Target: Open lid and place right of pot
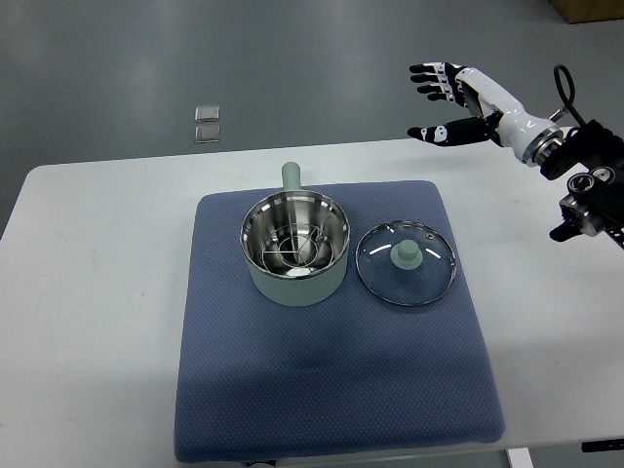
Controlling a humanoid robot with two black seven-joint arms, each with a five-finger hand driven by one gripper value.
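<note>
A pale green pot (pixel 294 245) with a steel inside and a steaming rack stands open on the blue mat (pixel 331 390); its handle points to the far side. The glass lid (pixel 407 263) with a green knob lies flat on the mat just right of the pot, close to its wall. My right hand (pixel 450 100) is raised above the table's far right edge, well away from the lid, fingers spread and holding nothing. The left arm is out of view.
The mat lies on a white table (pixel 88 292). Two small silvery squares (pixel 207 124) lie on the grey floor beyond the table's far edge. The right arm's black joints (pixel 590 185) hang over the table's right side.
</note>
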